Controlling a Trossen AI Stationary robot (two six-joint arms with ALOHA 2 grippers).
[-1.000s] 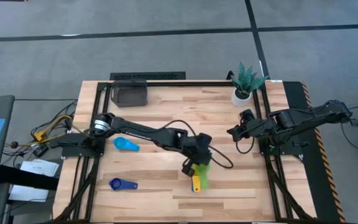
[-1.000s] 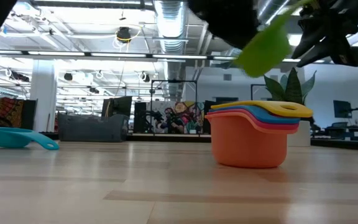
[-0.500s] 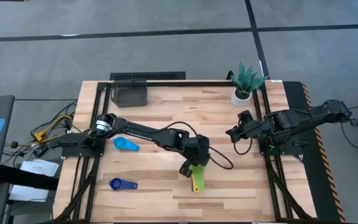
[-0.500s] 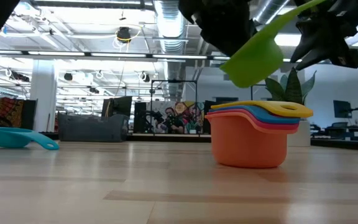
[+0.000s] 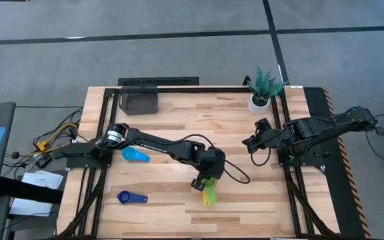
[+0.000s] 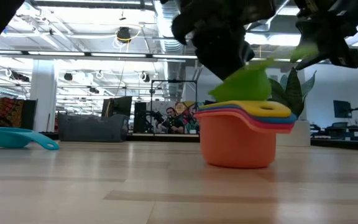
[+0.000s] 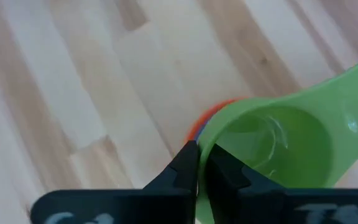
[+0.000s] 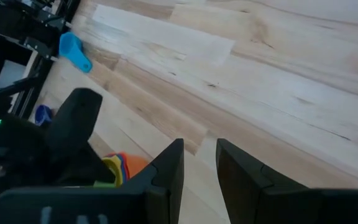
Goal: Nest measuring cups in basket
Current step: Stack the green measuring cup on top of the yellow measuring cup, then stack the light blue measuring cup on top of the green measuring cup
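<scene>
A stack of nested measuring cups (image 6: 238,140), orange outermost with red, blue and yellow rims above it, stands on its base at the table's middle. My left gripper (image 7: 199,163) is shut on the green cup (image 6: 244,84), which tilts over the stack's top with its bowl low on the yellow rim. A light blue cup (image 5: 136,155) and a dark blue cup (image 5: 131,197) lie on the table to the left. The dark grey basket (image 5: 141,100) stands at the far left corner. My right gripper (image 5: 247,143) hovers open at the right, with nothing between its fingers. My left gripper pinches the green cup's rim wall (image 7: 205,149), one finger inside the bowl and one outside. The fingers slant down from the table's left. The cup is tilted, handle pointing up and away, its bowl low over the stack; whether it rests on the yellow cup I cannot tell.
A white pot with a green plant (image 5: 262,90) stands at the far right corner. Black frame rails run along the table's left, far and right edges. Bare wood lies between the stack and the basket.
My left gripper has gone down with the green cup and tipped further downward, bringing the cup from above the stack onto its top. The stack has slid a little sideways on the table.
</scene>
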